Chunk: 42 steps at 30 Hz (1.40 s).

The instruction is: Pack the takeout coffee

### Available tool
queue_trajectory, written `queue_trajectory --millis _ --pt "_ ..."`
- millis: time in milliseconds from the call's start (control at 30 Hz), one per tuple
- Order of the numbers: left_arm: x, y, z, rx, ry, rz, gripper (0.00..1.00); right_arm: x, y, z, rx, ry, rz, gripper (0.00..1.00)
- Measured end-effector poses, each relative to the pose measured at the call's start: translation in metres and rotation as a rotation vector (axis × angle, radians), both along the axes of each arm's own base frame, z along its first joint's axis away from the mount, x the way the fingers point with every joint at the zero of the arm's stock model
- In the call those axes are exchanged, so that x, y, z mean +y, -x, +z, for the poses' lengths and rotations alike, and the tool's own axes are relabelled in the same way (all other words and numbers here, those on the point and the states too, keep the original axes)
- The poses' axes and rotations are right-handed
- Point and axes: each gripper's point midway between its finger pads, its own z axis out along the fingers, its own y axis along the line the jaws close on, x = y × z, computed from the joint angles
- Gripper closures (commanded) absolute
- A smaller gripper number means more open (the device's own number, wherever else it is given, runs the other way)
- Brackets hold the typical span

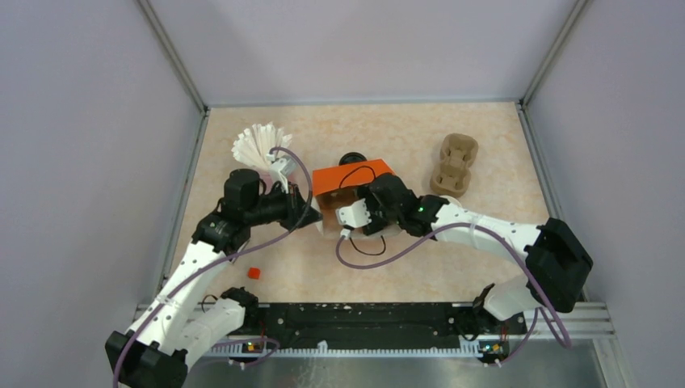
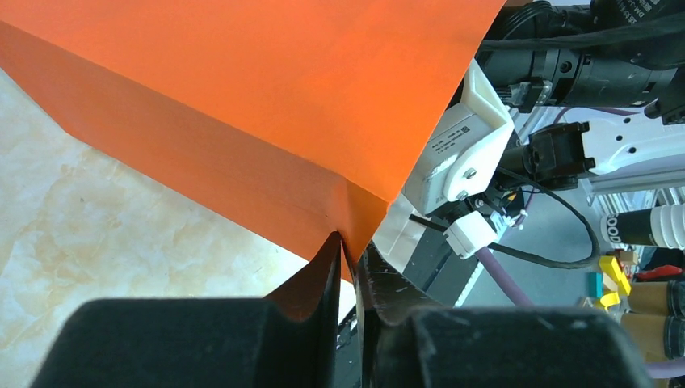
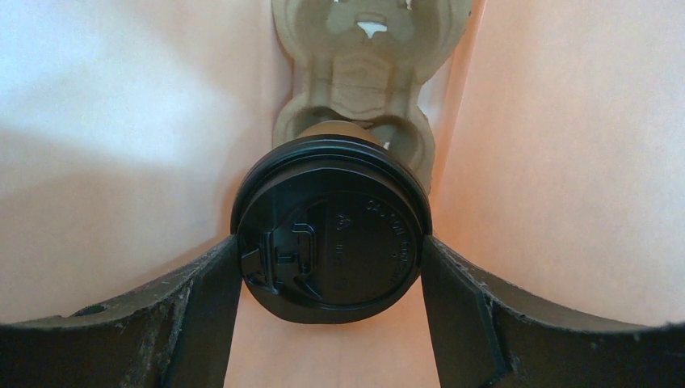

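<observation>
Right now the takeout coffee (image 3: 331,242) sits inside the orange bag (image 2: 266,97), its black lid facing the right wrist camera. Its brown rim just shows at a pocket of the moulded pulp carrier (image 3: 359,73) lying further in; whether the cup is seated in that pocket I cannot tell. The right gripper (image 3: 329,246) has a finger touching each side of the lid, so it reads as clamped on the cup at the lid line. The left gripper (image 2: 349,255) is nearly closed, pinching a folded edge of the bag, probably to hold the mouth open. I judge the cup light but soft-walled and easily crushed, and the plastic lid slick and liable to pop off. The best hold is just under the lid, where the rolled rim stiffens the paper, with a gentle squeeze and the cup upright in case it is full
</observation>
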Motion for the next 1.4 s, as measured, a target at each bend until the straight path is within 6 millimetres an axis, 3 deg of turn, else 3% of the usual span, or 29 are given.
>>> queue_trajectory --millis 100,167,200,467,600,667,800,900,1200,1400 --pt "-0.001 -0.002 0.002 0.000 0.000 0.000 0.68 -0.003 -0.003 0.000 -0.003 0.004 -0.005 0.55" --pt "0.000 -0.002 0.002 -0.001 -0.001 0.005 0.51 -0.003 -0.003 0.000 -0.003 0.004 -0.007 0.55" --pt "0.000 -0.003 0.002 -0.002 -0.004 0.012 0.49 -0.003 -0.003 0.000 -0.003 0.004 -0.008 0.55" --pt "0.011 -0.006 -0.004 0.092 -0.035 0.127 0.46 -0.003 -0.003 0.000 -0.001 -0.001 -0.011 0.55" --pt "0.014 -0.003 -0.009 0.155 -0.036 0.168 0.37 -0.003 -0.003 0.000 0.005 -0.011 -0.020 0.55" --pt "0.014 -0.004 -0.012 0.175 -0.037 0.179 0.42 -0.003 -0.003 0.000 0.006 -0.015 -0.022 0.55" --pt "0.011 -0.007 -0.017 0.218 -0.033 0.188 0.71 -0.003 -0.004 0.001 0.007 -0.021 -0.028 0.55" --pt "0.009 -0.009 -0.018 0.232 -0.025 0.192 0.85 -0.003 -0.005 0.001 0.008 -0.022 -0.027 0.55" --pt "0.004 -0.012 -0.014 0.227 -0.008 0.167 1.00 -0.004 -0.008 0.002 -0.009 -0.004 0.002 0.55" --pt "0.001 -0.017 0.002 0.213 -0.012 0.144 1.00 -0.007 -0.010 0.009 -0.013 0.005 -0.007 0.55"
